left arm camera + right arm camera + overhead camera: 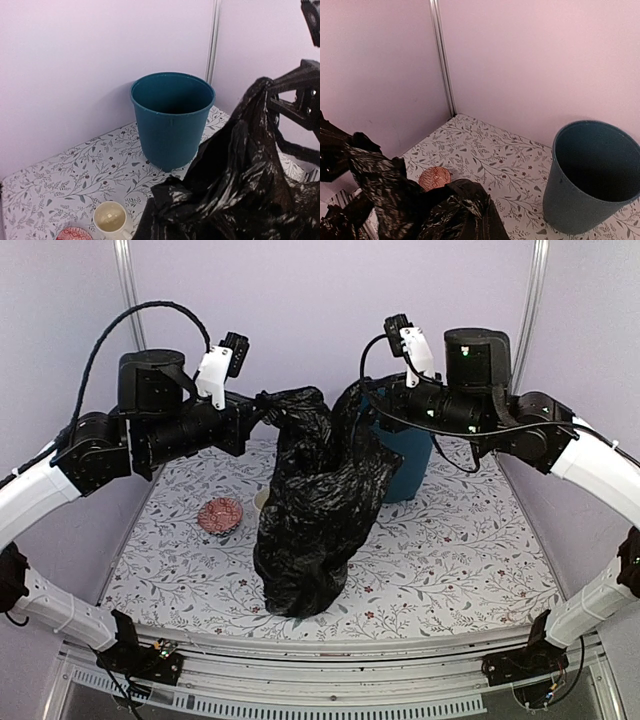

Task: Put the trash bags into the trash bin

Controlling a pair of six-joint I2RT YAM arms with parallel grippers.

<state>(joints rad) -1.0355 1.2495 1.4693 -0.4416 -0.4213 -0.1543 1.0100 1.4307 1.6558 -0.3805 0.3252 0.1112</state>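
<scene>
Lilac walls back a floral-printed table [450,560], and you have the trash bag [315,520] strung between both arms over its middle. Your left gripper [264,408] is pressed shut on one top corner of the plastic and your right gripper [366,402] on the other. The held edge runs left to right, and the bulk hangs straight down with its bottom hanging free above the surface.

The trash bin [410,468] stands upright toward the far right corner, just behind the bag, and both wrist views show its mouth open. From the jaws it lies away and to the right: your right gripper is nearly over its rim, while the left is well short. The drooping tail sits lower than the rim, so I judge you must raise it before carrying it across. A mug [262,500] and a red bowl [221,514] sit left of the bag, off that path.
</scene>
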